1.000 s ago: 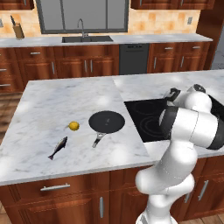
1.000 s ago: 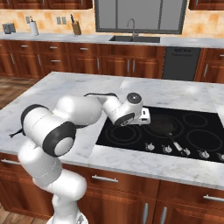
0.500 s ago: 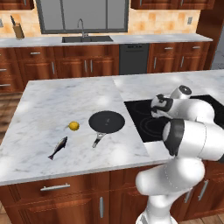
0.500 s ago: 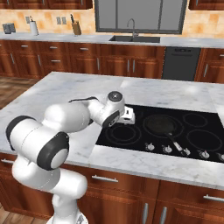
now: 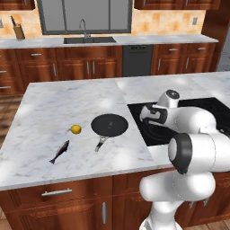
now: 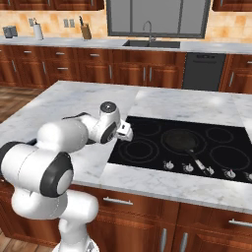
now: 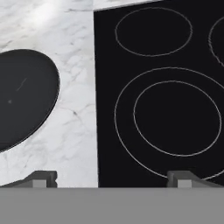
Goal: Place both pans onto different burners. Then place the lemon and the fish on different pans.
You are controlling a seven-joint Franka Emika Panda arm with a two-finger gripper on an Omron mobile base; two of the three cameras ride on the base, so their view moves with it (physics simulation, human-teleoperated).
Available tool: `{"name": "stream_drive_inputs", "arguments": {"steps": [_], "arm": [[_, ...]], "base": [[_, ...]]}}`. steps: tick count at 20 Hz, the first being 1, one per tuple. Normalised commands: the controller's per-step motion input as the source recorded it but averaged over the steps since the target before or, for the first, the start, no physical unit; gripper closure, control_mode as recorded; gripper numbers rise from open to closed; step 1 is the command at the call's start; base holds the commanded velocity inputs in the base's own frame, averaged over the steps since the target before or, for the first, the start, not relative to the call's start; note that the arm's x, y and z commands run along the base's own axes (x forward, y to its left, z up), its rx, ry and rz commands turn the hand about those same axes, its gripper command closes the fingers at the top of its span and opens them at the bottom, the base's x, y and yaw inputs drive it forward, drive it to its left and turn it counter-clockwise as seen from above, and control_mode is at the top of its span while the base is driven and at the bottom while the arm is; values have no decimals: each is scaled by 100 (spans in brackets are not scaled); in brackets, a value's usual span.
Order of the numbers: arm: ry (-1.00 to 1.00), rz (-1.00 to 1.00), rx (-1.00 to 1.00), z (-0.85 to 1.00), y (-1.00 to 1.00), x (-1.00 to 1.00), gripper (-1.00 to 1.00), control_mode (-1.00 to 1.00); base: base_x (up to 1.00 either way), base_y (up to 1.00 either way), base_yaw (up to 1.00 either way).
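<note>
gripper [image 7: 111, 178] wide open and empty over the cooktop's [image 6: 147, 152] left edge, one pan [image 5: 109, 125] on marble to its left, lemon [image 5: 76, 129] and fish [image 5: 59, 152] beyond, second pan [image 6: 181, 140] on a burner [image 6: 180, 140] to its right

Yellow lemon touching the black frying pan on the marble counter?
Apart. Left base view shows bare marble between the yellow lemon and the black frying pan on the counter.

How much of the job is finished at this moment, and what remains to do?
Done: one pan already sits on a middle burner of the cooktop. In hand: nothing; the open gripper hovers empty over the cooktop's left edge, beside the second pan, which lies on the marble counter. Left: move that pan to another burner, then put the lemon and the fish in separate pans.
</note>
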Motion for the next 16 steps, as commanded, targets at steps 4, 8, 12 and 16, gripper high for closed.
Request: {"name": "stream_drive_inputs", "arguments": {"steps": [4,8,12,16], "arm": [[7,-6,10,0,69,0,-100,-100],[9,-7,5,-1,67,0,-100,-100],[10,-5,1,-4,64,0,-100,-100],[9,-6,0,-15,65,0,-100,-100]], "base": [[0,0,0],[0,0,0],[0,0,0],[0,0,0]]}}
